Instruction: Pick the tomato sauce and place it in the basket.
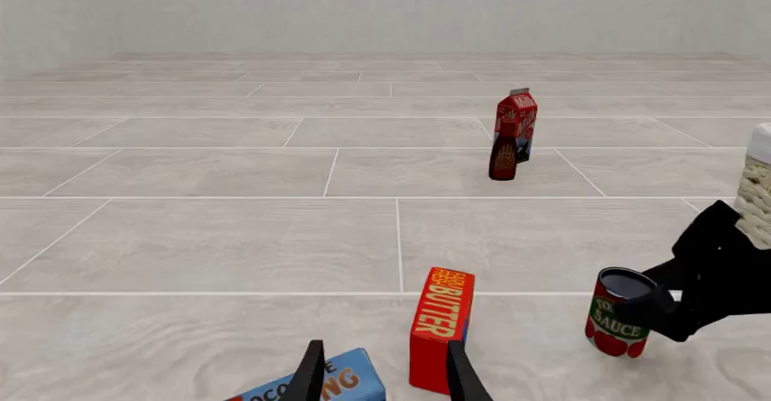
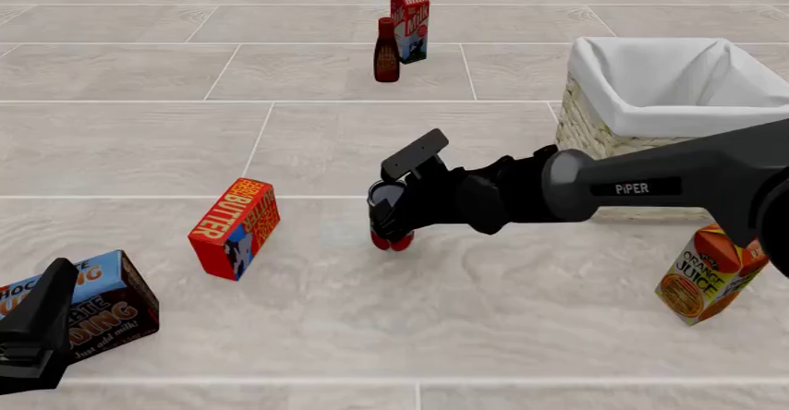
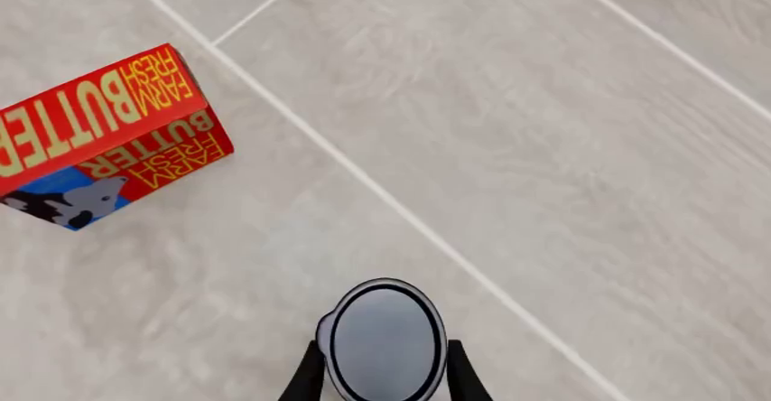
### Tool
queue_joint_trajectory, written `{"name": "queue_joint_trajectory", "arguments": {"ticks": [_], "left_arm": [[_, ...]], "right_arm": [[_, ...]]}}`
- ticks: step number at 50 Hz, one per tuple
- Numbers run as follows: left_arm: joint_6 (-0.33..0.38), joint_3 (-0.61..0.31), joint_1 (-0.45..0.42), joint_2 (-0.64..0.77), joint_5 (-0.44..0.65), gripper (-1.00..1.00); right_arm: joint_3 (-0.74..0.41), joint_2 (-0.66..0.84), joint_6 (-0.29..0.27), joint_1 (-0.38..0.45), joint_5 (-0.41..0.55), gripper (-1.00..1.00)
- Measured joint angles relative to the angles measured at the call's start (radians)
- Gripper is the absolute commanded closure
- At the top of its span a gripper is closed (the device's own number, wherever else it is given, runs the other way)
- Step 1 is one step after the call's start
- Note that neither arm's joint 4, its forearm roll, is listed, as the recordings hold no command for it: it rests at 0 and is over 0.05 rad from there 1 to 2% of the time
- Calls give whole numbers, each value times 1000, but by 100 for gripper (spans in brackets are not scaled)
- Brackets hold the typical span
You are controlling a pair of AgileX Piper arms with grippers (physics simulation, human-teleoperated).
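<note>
Front view: right gripper [image 2: 392, 209] clamps the tomato sauce [image 2: 392, 235] between its fingers; butter box [image 2: 235, 228] at nine o'clock, basket [image 2: 616, 138] at two o'clock, unobstructed.

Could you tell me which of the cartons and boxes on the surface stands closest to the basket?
The orange juice carton, standing just in front of the basket. The butter box, chocolate pudding carton and red milk carton are all much farther from it.

The pale tiled desk [image 2: 148, 142] carries a butter box [image 2: 235, 228], a chocolate carton [image 2: 105, 304], an orange juice carton [image 2: 705, 276], the basket [image 2: 592, 124], a dark bottle [image 2: 386, 52] beside a milk carton [image 2: 411, 20], and the tomato sauce [image 1: 618, 315], perhaps slightly tilted.
</note>
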Motion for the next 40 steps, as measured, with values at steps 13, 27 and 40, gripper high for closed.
{"name": "queue_joint_trajectory", "arguments": {"ticks": [13,27,40], "left_arm": [[0,0,0,0,0,-100],[0,0,0,0,0,-100],[0,0,0,0,0,-100]], "right_arm": [[8,-6,-12,-1,-9,100],[24,-37,-31,-6,-16,100],[42,-113,-59,-19,1,100]]}}
